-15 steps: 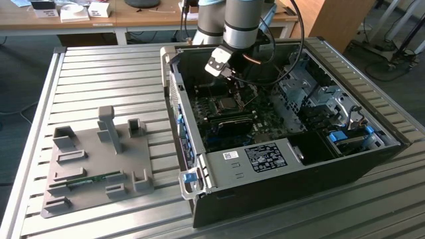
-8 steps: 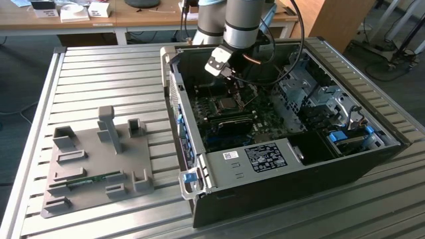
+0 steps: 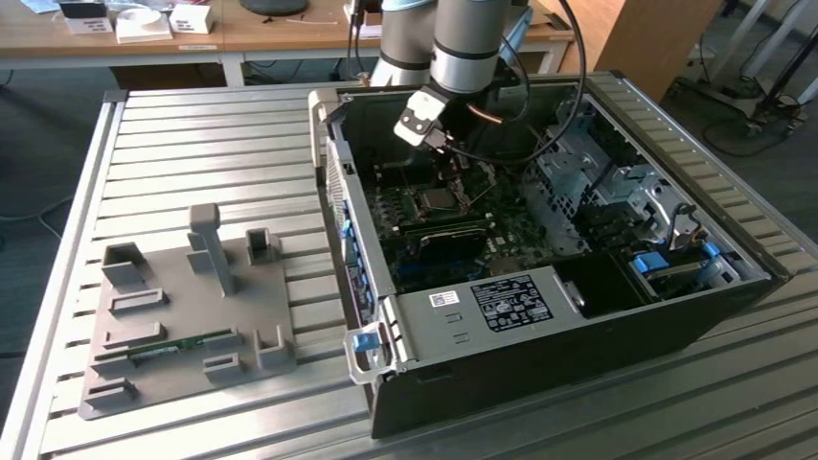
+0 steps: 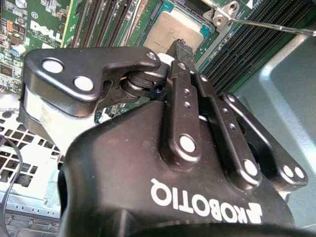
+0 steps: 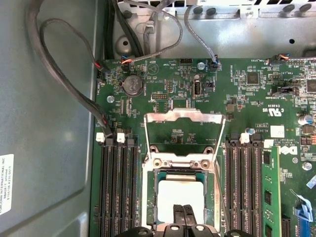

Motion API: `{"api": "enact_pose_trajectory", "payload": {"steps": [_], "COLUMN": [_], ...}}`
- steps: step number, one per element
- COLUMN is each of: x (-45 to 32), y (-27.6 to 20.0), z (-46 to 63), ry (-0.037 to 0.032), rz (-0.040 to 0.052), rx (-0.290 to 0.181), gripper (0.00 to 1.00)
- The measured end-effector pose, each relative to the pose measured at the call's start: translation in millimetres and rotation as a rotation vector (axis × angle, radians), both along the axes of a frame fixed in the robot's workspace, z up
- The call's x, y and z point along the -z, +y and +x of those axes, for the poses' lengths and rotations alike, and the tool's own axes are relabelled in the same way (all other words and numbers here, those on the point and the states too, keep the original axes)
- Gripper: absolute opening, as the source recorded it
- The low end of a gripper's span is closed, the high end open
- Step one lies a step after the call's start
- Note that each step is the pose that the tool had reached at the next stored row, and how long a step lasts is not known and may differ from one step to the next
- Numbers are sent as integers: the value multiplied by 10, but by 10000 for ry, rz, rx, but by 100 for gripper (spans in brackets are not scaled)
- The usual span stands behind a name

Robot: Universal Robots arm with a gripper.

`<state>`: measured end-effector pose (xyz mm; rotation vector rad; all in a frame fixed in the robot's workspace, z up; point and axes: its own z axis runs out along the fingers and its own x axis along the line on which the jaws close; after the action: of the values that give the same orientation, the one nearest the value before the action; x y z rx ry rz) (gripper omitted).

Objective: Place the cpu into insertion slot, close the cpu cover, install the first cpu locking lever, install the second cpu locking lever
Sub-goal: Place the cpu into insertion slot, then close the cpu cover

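One arm reaches down into the open black computer case (image 3: pixel 576 383), which lies on the slatted metal table (image 3: pixel 205 144). We note its gripper (image 5: pixel 184 213) low over the green motherboard (image 5: pixel 163 79). The two black fingers (image 5: pixel 178 216) are pressed together with no gap that we can make out, pinching nothing. In the first wrist view their tips sit over the cpu (image 5: pixel 180 190) at its edge away from the hinge; touching or just above, we cannot tell. The cpu lies flat inside the insertion slot (image 5: pixel 150 197), silvery top up. The cpu cover (image 5: pixel 183 116) is swung up on its hinge and stands open, green board showing through its window. In the second wrist view a thin locking lever (image 4: pixel 269 23) runs past the socket corner and does not lie over the cover. Long black memory slots (image 5: pixel 118 187) flank the socket on both sides, and a green memory module (image 5: pixel 269 197) stands just beyond one bank. On the exterior view's left, well apart from the case, a grey fixture plate (image 3: pixel 172 278) rests on the table with a green memory stick (image 3: pixel 167 347) lying in it.
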<state>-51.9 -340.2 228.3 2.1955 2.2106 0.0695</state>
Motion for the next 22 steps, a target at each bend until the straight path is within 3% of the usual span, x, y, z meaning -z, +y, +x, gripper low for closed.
{"api": "enact_pose_trajectory", "payload": {"steps": [11,22], "x": [-6,-59], "y": [0,0], "z": [15,14], "ry": [4,5], "rz": [-2,-2], "rx": [2,2], "gripper": [11,11]}}
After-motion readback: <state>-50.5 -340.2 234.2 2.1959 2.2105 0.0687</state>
